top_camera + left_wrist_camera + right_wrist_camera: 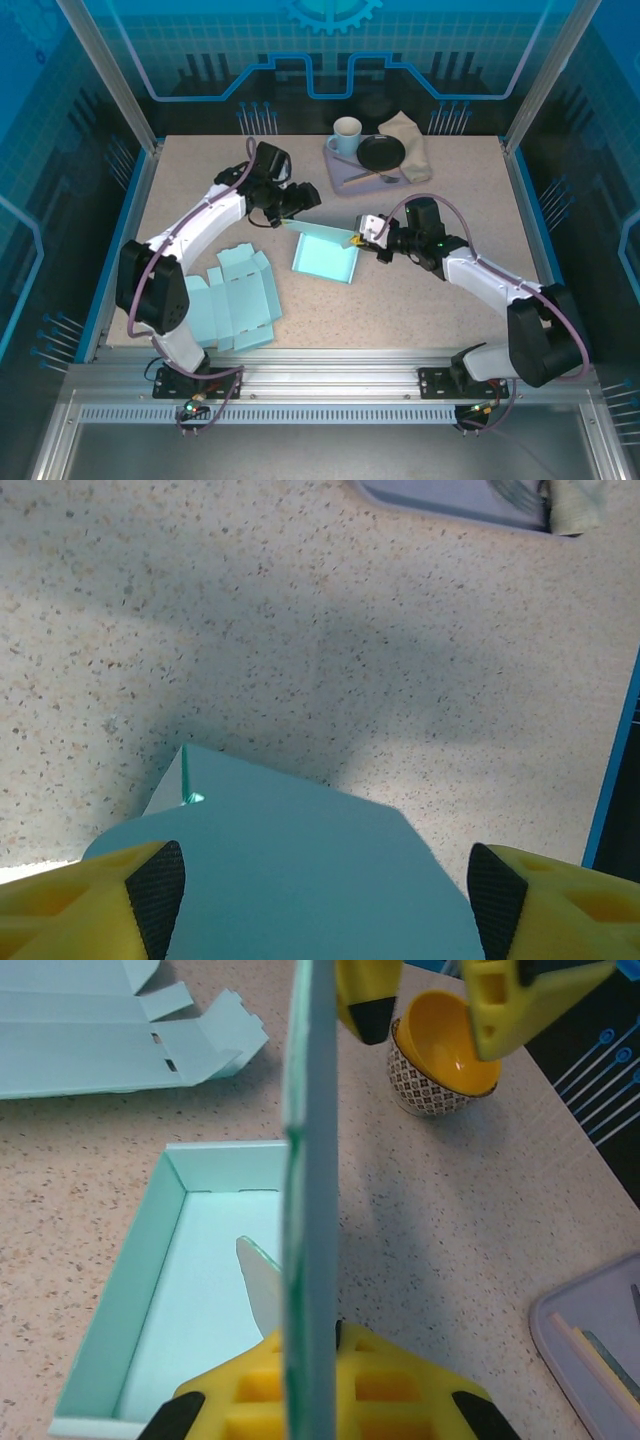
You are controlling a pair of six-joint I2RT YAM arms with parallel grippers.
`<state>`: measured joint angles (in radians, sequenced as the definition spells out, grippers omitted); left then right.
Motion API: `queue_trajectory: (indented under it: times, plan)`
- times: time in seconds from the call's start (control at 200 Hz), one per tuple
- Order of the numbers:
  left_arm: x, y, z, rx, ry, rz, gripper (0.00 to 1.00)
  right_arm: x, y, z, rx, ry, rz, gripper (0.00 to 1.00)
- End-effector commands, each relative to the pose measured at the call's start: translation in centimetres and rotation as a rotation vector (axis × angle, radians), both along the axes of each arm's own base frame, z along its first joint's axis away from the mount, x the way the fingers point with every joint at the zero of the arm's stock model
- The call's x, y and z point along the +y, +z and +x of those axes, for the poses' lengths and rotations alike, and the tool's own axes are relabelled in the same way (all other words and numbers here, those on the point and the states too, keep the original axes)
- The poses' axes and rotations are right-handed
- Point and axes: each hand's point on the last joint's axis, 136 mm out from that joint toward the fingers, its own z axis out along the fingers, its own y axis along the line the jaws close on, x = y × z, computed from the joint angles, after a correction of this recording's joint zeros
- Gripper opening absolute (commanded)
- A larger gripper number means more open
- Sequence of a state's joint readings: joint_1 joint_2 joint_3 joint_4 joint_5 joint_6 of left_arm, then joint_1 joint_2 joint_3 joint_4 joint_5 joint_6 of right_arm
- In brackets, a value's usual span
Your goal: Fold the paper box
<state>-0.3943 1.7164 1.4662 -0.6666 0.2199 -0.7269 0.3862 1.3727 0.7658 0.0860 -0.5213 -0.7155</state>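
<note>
The left arm (190, 225) and right arm (490, 275) — alike in build — had white links between bulky black joints, each trailed by a looping mauve cable (455, 208), and ended in yellow lattice-moulded fingers (70, 900) faced with black pads (158, 890).

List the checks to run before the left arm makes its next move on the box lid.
1. Right tool grips the lid flap: ok, pinched and standing upright.
2. Left tool open: ok.
3. Left tool touching the flap: cannot tell.
4. Box base walls standing: ok.
5. Room around the left tool: not ok, a yellow bowl sits close by its fingers.
6. Flat blank lies apart from the box base: ok.
</note>
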Motion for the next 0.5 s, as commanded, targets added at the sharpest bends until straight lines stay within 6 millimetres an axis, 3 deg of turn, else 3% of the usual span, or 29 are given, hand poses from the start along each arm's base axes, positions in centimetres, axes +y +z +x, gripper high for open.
queue_trajectory:
  times: [0.0, 0.335, 0.495]
  plan:
    - [-2.4, 0.5, -2.0, 0.038, -0.009, -0.068, 0.78, -0.3, 0.5, 2.0, -0.039, -0.087, 0.013, 0.0]
    - [-2.1, -3.6, -3.4, 0.164, 0.263, -0.106, 0.79, 1.0, -1.6, 1.6, -0.037, -0.117, -0.031, 0.0]
    - [-2.0, -3.9, -3.5, 0.212, 0.386, -0.113, 0.78, 2.1, -2.5, 0.2, -0.027, -0.071, -0.037, 0.0]
